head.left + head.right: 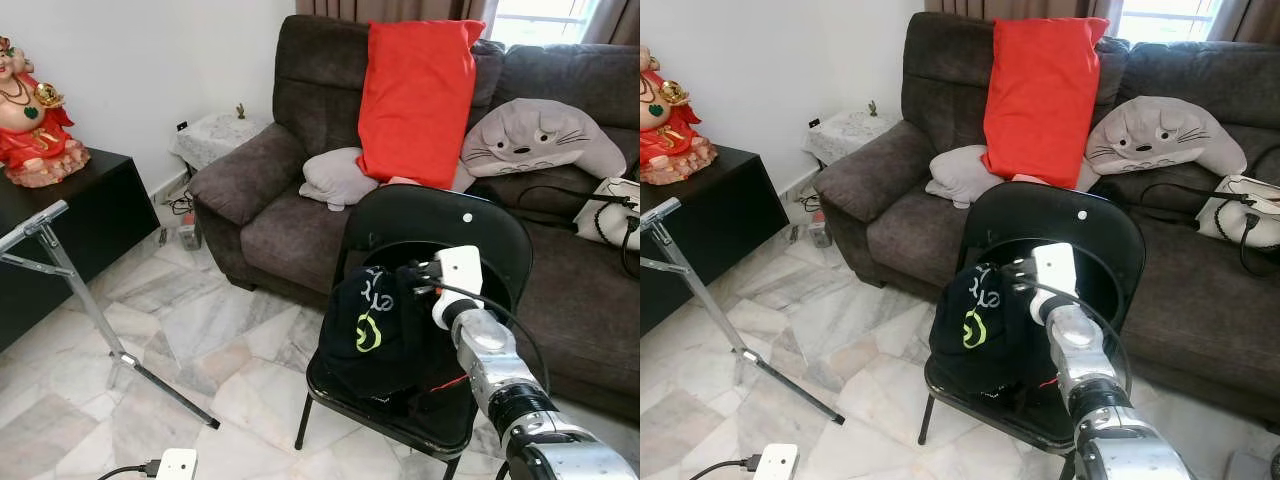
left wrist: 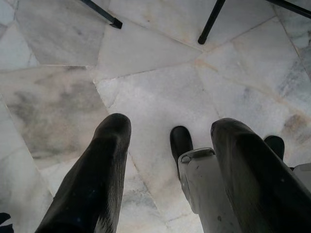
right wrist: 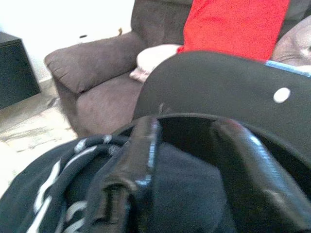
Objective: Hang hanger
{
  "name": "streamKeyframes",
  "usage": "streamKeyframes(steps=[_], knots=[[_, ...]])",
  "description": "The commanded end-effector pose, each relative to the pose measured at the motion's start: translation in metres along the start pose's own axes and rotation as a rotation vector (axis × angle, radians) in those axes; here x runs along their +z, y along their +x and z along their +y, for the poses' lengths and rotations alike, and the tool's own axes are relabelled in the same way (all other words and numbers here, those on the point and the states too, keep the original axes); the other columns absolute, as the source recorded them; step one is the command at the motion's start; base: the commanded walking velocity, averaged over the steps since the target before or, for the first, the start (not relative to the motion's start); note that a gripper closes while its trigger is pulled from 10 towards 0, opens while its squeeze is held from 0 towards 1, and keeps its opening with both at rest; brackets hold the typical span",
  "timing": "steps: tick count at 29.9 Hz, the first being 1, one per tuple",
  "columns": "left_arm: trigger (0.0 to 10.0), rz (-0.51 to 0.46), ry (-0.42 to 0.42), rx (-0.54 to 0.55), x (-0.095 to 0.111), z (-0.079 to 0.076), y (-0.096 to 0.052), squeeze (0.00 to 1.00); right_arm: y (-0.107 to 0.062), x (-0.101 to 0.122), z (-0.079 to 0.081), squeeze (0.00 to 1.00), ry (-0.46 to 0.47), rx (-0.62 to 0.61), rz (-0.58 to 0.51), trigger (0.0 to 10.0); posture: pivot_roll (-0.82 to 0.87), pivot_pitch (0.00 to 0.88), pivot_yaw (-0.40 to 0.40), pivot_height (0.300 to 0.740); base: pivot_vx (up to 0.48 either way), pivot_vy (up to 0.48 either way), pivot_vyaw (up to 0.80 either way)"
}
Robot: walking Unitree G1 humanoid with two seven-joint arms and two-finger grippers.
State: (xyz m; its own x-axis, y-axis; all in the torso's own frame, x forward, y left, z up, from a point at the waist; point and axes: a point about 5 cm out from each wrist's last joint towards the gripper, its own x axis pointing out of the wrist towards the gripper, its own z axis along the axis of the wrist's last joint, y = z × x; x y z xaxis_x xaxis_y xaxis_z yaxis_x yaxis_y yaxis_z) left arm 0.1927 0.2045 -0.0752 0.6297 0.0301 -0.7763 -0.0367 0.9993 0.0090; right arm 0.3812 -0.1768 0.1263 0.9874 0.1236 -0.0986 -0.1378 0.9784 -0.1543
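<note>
A black garment [image 1: 375, 330] with white and yellow-green print hangs bunched over the seat of a black folding chair [image 1: 440, 215]. My right gripper [image 1: 415, 280] is at the garment's top, in front of the chair back. In the right wrist view the two black fingers [image 3: 133, 160] stand apart with dark fabric [image 3: 184, 189] loose between them, so the gripper is open at the garment. No hanger can be made out; a thin red piece [image 1: 450, 383] pokes out under the cloth. My left gripper [image 2: 170, 126] hangs over the marble floor, open and empty.
A metal rack [image 1: 60, 270] with slanted legs stands at the left, beside a black cabinet [image 1: 95, 205] holding a red figurine [image 1: 30, 115]. Behind the chair is a brown sofa [image 1: 290, 215] with a red pillow [image 1: 415, 95]. A white housing sits on my left gripper.
</note>
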Motion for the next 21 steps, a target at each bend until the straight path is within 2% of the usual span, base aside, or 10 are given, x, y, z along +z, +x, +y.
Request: streamKeyframes(steps=[1, 3, 5, 6, 15, 16, 18, 19, 20, 21], knots=[[10.0, 0.010, 0.010, 0.008, -0.003, 0.004, -0.001, 0.00, -0.001, 0.010, -0.003, 0.82, -0.063, -0.013, -0.076, 10.0, -0.04, 0.000, 0.069, 0.740, 0.000, 0.000, 0.00], [10.0, 0.011, 0.011, 0.008, -0.003, 0.004, -0.001, 0.00, -0.004, 0.014, -0.008, 0.84, -0.099, -0.036, -0.116, 10.0, -0.04, 0.000, 0.069, 0.740, 0.000, 0.000, 0.00], [10.0, 0.012, 0.011, 0.006, -0.004, 0.003, -0.001, 0.00, -0.012, 0.021, -0.017, 0.35, -0.187, -0.075, -0.180, 10.0, -0.05, 0.000, 0.062, 0.740, 0.000, 0.000, 0.00], [10.0, 0.012, 0.011, 0.007, -0.004, 0.003, -0.001, 0.00, -0.015, 0.023, -0.019, 0.00, -0.219, -0.086, -0.199, 10.0, -0.05, 0.000, 0.062, 0.740, 0.000, 0.000, 0.00], [10.0, 0.017, 0.018, 0.004, -0.006, 0.004, -0.002, 0.00, -0.073, 0.011, -0.015, 0.00, -0.732, 0.014, -0.255, 10.0, -0.07, 0.000, 0.057, 0.740, 0.000, 0.000, 0.00], [10.0, 0.017, 0.019, 0.003, -0.006, 0.004, -0.002, 0.00, -0.085, 0.006, -0.007, 0.00, -0.880, 0.090, -0.249, 10.0, -0.07, 0.000, 0.058, 0.740, 0.000, 0.000, 0.00], [10.0, 0.017, 0.019, 0.004, -0.005, 0.005, -0.002, 0.00, -0.089, 0.003, -0.004, 0.00, -0.928, 0.123, -0.243, 10.0, -0.07, 0.000, 0.058, 0.740, 0.000, 0.000, 0.00], [10.0, 0.017, 0.019, 0.004, -0.005, 0.005, -0.002, 0.00, -0.094, -0.001, -0.001, 0.64, -0.956, 0.141, -0.234, 10.0, -0.08, 0.000, 0.057, 0.740, 0.000, 0.000, 0.00], [10.0, 0.017, 0.020, 0.004, -0.005, 0.005, -0.002, 0.00, -0.099, -0.006, 0.002, 1.00, -0.962, 0.160, -0.222, 10.0, -0.08, 0.000, 0.057, 0.740, 0.000, 0.000, 0.00], [10.0, 0.017, 0.021, 0.004, -0.005, 0.006, -0.002, 0.00, -0.104, -0.013, 0.005, 1.00, -0.974, 0.182, -0.196, 10.0, -0.08, 0.000, 0.057, 0.740, 0.000, 0.000, 0.00]])
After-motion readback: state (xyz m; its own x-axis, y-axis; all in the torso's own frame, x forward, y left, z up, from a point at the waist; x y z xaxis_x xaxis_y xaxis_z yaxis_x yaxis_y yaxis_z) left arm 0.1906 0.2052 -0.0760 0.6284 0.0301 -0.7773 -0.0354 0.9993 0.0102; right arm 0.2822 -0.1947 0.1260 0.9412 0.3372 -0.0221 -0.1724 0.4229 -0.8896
